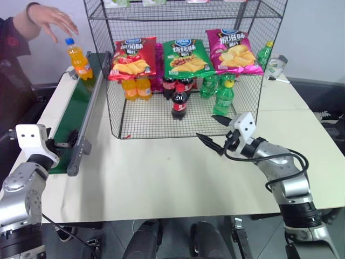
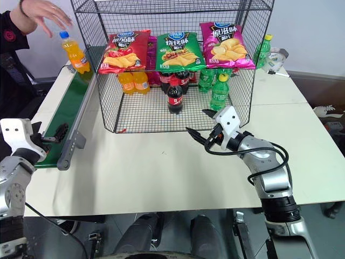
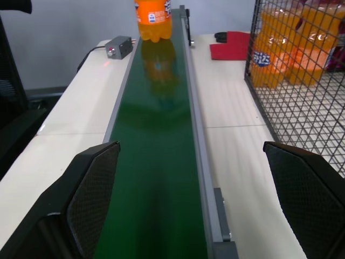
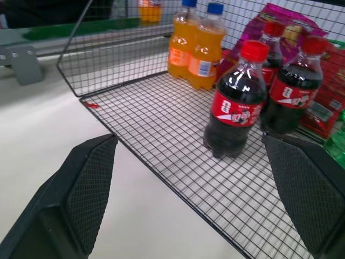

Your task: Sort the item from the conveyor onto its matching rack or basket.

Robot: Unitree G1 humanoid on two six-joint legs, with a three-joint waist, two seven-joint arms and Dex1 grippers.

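orange soda bottle (image 1: 79, 60): it is standing at the far end of the conveyor, leaning a little, with its blue cap on top. Nothing of mine is touching it
person's hand (image 1: 50, 19): it is hanging just above the bottle's cap, fingers spread, and I cannot tell if it is touching the cap
conveyor (image 1: 75, 116): the long green belt with grey rails is running along the left side of the table, from near my left gripper up to the bottle
my left gripper (image 3: 197, 205): it is waiting at the near end of the belt, pointing along it toward the bottle. Its two black fingers are spread wide, one on each side of the belt, and they are holding nothing
rack (image 1: 253, 70): the big black wire cage is sitting in the middle of the table, just beside the belt
chip bags (image 1: 185, 56): a red one, a green one and a pink one are hanging in a row across the rack
bottles in the rack (image 4: 236, 105): orange sodas, dark colas with red caps and green sodas are standing on the mesh floor
my right gripper (image 1: 214, 132): it is hovering over the table just in front of the rack, pointing at the cola bottles. Its fingers are wide apart and empty
table (image 1: 178, 172): it is pale and flat
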